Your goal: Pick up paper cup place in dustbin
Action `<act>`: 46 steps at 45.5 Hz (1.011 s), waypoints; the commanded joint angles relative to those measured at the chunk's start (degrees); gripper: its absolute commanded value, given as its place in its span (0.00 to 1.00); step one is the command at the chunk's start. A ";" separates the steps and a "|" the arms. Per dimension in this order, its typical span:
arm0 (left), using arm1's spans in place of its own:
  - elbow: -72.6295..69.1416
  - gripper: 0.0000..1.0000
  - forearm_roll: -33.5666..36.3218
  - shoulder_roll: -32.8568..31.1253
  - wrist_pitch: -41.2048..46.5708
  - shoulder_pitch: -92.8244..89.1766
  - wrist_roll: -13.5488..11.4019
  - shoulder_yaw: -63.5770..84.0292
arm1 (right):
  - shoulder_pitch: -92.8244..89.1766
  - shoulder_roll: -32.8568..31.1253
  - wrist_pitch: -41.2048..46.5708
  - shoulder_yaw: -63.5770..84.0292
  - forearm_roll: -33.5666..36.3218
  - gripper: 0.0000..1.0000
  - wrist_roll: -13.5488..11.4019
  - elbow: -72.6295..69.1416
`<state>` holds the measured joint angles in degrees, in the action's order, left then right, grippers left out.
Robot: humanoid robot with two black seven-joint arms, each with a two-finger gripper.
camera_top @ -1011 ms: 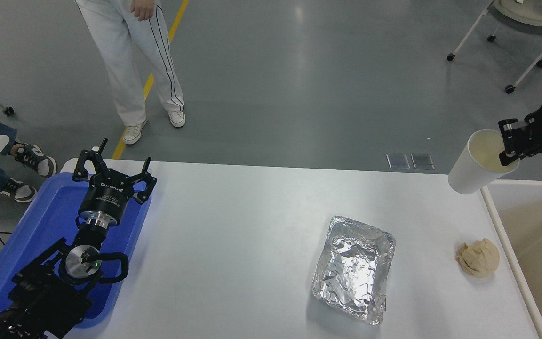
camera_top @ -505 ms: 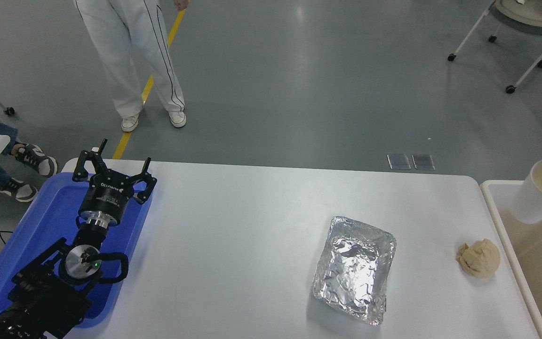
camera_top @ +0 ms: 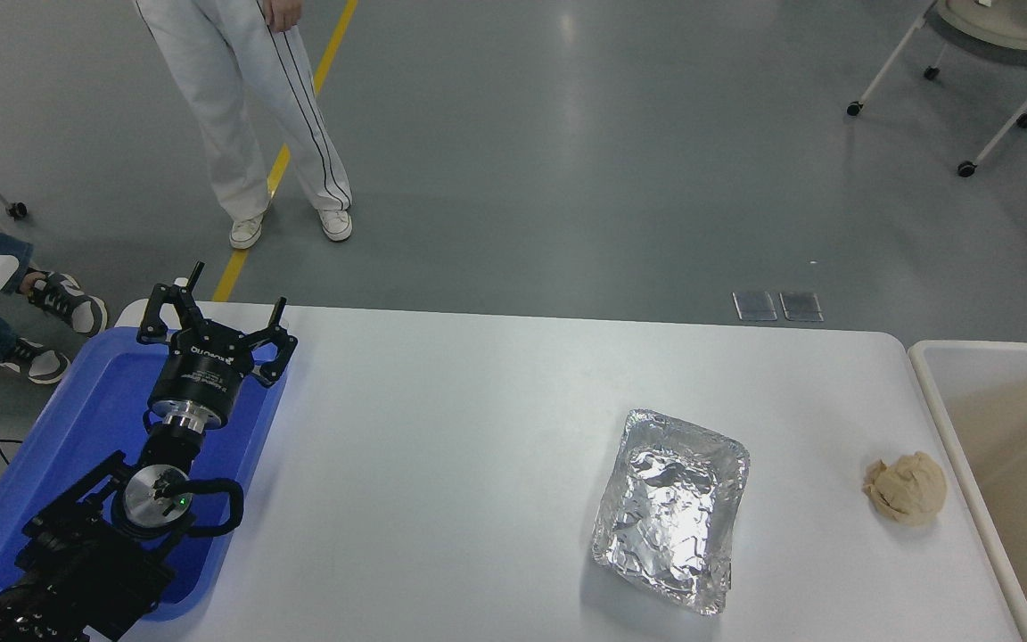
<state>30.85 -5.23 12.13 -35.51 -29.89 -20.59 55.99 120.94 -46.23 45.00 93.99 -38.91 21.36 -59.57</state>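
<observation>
The dustbin [camera_top: 995, 348] stands off the table's right end, and its thick off-white rim and beige inside show at the picture's right edge. The paper cup is out of view. My right arm and its gripper are also outside the picture. My left gripper [camera_top: 217, 312] is parked at the lower left above the blue tray [camera_top: 94, 419], open, with nothing between its fingers.
A crinkled silver foil tray [camera_top: 672, 508] lies right of the table's middle. A crumpled tan paper ball [camera_top: 906, 488] sits near the right edge, close to the bin's rim. A person in white trousers [camera_top: 255, 116] stands beyond the far left corner.
The right gripper carried the cup rightward over the bin and out of the picture. Neither shows now. The left arm has not moved.
</observation>
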 commanded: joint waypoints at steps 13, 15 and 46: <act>0.00 1.00 -0.05 0.00 0.00 0.01 -0.07 0.00 | -14.84 -0.79 0.00 -11.28 1.03 0.00 -0.08 18.24; 0.00 1.00 0.04 0.00 0.00 0.01 -0.07 0.00 | -17.30 -0.70 0.00 -13.21 1.38 0.00 -0.09 20.79; 0.00 1.00 -0.05 0.00 0.00 0.01 -0.07 0.00 | -55.89 2.11 0.00 -37.21 6.91 0.00 -0.17 54.55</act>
<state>30.84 -5.27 12.13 -35.51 -29.88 -20.66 55.99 76.42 -44.86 45.00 62.66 -35.10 21.28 -13.18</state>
